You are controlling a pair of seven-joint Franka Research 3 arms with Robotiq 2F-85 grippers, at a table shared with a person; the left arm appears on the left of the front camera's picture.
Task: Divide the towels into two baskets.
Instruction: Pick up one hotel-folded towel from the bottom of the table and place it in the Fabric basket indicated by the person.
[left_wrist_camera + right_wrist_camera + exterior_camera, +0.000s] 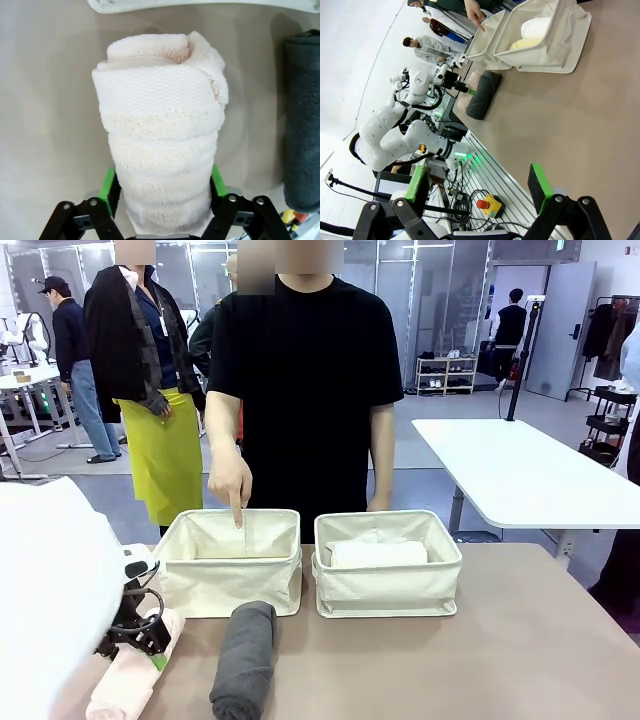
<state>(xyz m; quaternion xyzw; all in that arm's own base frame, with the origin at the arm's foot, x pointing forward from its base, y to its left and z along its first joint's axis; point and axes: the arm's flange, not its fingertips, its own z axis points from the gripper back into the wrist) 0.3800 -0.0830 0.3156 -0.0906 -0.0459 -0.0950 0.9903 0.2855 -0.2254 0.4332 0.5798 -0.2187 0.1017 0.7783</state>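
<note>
Left hand (162, 187): closed across pink towel (160, 125), pads touching both sides.
Towel axis: lengthwise toward left basket (230, 585), just beyond.
Grey towel (245, 660): parallel, beside it on the right.
Right hand (480, 185): open, empty, well apart.

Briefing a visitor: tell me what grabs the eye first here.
The left gripper pinches a pink towel lying at the front left of the table. Across it a person's hand points into one basket; the other basket holds a white towel.
</note>
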